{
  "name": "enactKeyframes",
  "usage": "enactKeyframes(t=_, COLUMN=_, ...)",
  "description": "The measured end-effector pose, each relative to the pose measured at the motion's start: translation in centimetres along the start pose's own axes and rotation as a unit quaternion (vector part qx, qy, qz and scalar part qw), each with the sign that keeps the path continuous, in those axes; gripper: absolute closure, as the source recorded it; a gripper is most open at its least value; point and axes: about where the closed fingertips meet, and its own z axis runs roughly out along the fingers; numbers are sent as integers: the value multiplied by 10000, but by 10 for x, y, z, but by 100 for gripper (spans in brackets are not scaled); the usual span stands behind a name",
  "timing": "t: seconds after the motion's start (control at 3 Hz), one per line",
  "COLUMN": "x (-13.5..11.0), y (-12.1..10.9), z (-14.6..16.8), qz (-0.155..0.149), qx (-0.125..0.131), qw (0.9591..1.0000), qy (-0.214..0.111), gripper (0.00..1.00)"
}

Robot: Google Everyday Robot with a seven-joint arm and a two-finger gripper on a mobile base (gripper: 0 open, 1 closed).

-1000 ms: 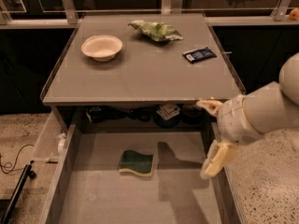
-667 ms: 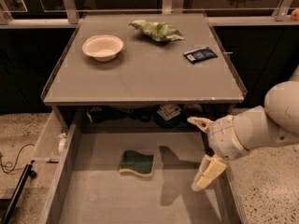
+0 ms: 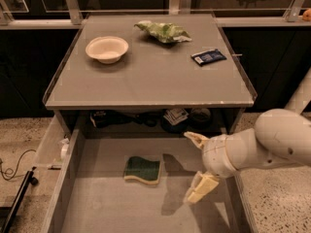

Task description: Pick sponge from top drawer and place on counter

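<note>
The sponge [image 3: 142, 169], dark green face up over pale yellow foam, lies flat on the floor of the open top drawer [image 3: 97, 208], near its middle. My gripper [image 3: 197, 165] hangs over the right part of the drawer, to the right of the sponge and apart from it. Its two cream fingers are spread wide, one near the drawer's back and one lower, with nothing between them. The counter [image 3: 150, 79] sits above and behind the drawer.
On the counter stand a white bowl [image 3: 107, 48] at the left, a wrinkly light-green chip bag [image 3: 164, 31] at the back and a small dark blue packet [image 3: 208, 57] at the right. Dark items [image 3: 146, 118] lie in the shelf behind the drawer. A cable [image 3: 14, 171] lies on the floor at left.
My gripper and arm have moved left and down, further over the drawer and closer to the sponge. The sponge has not moved.
</note>
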Motion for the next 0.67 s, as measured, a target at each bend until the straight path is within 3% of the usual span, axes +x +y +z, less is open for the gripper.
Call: enactKeyframes(t=0.67, x=8, y=-29, z=68, qz=40, qx=587, qw=9955, qy=-738, gripper=0)
